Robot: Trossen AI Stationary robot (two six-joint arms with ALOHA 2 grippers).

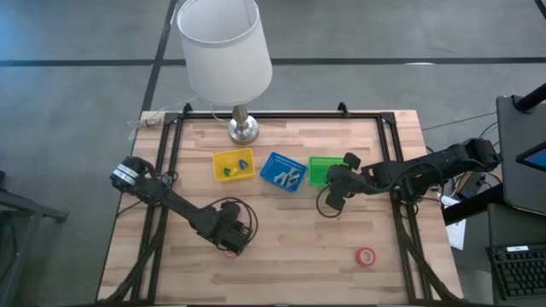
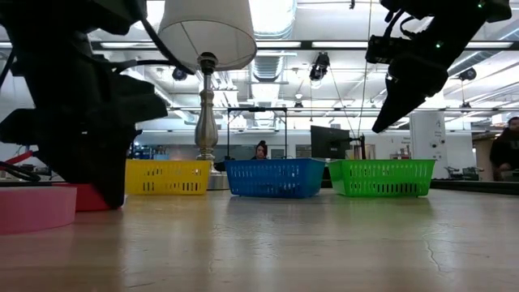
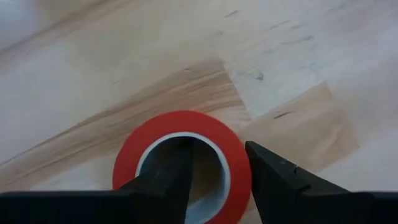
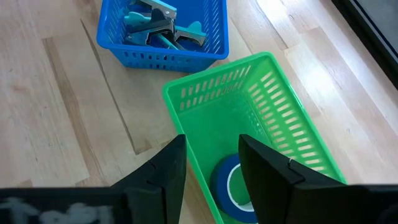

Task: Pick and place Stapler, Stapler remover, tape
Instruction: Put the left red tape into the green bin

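While straddling ring wall: left gripper (image 3: 214, 180), jaws apart.
Small red plastic tape roll (image 3: 180, 158): light, stiff, probably slippery; best gripped across wall.
Right gripper (image 4: 211, 180): jaws apart over green basket (image 4: 283, 118).

Pale matt wood table (image 1: 290, 230), perforated plastic green basket (image 4: 273, 112), shiny metal lamp base (image 1: 242, 128).

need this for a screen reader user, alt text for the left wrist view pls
The left end effector straddles a red tape roll lying flat on the wooden table, one finger inside its pale core and one outside the ring.
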